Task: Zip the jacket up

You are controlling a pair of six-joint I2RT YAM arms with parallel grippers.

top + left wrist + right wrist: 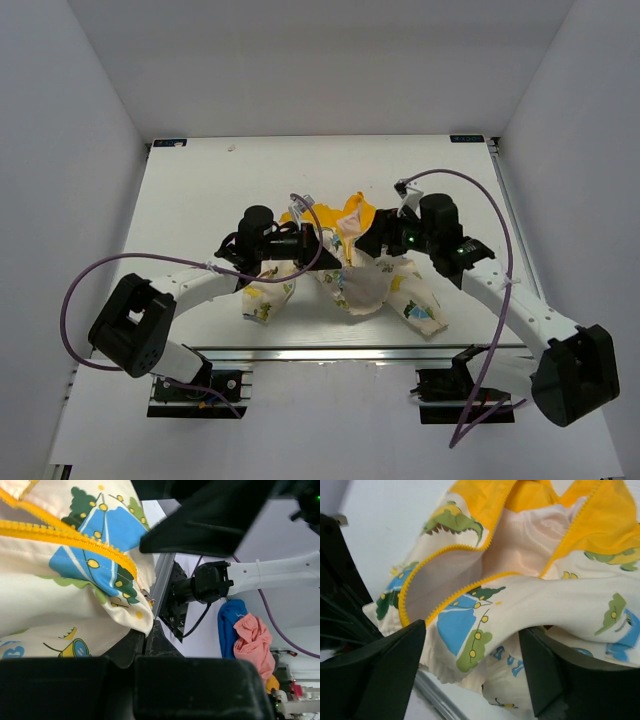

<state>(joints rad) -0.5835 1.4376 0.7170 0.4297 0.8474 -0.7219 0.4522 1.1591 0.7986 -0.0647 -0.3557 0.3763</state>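
Note:
The jacket (365, 290) lies crumpled near the table's front middle, cream with cartoon prints and a yellow hood (335, 212). It is unzipped: the yellow zipper edges (465, 587) curve apart in the right wrist view. My left gripper (318, 242) is at the jacket's left front. In the left wrist view (145, 635) its fingers are pressed together on the cream hem (135, 617), with zipper teeth (75, 540) above. My right gripper (368, 245) hangs over the jacket's middle. It is open (472, 665), with the fabric (485, 625) between its spread fingers (395, 665).
An aluminium rail (370, 355) runs along the table's near edge just below the jacket. White walls enclose the table on three sides. Purple cables loop off both arms. Blue and pink cloths (245, 635) lie beyond the table in the left wrist view.

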